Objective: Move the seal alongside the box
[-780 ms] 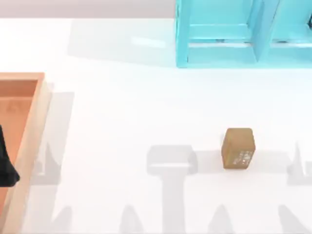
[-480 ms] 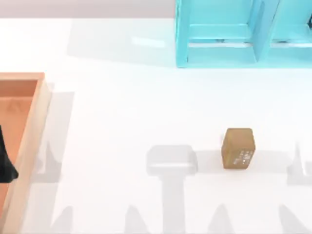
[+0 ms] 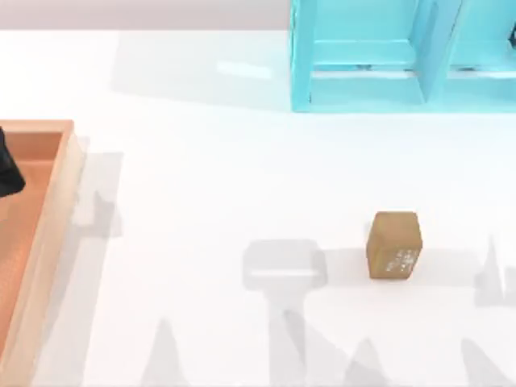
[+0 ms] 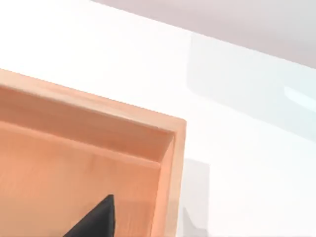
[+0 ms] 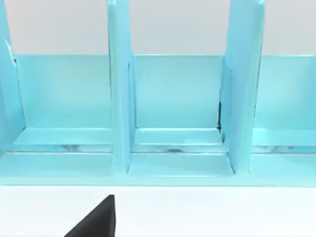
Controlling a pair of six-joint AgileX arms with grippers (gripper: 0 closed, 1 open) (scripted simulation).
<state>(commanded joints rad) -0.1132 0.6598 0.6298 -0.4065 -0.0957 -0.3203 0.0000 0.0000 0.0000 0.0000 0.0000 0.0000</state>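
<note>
The seal (image 3: 394,246) stands untouched on the table's (image 3: 242,177) right side, well apart from the box (image 3: 50,234) at the far left edge. The left gripper (image 3: 6,165) hovers over the box; whether it is open cannot be told. No grasp has begun; next, a gripper must reach the seal.

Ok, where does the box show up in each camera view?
Top view: box at the left edge of the white table, left tool above it.
Left wrist view: box's corner on that table.
Right wrist view: right tool faces the blue shelf instead.
Shared landmark: the white table.
</note>
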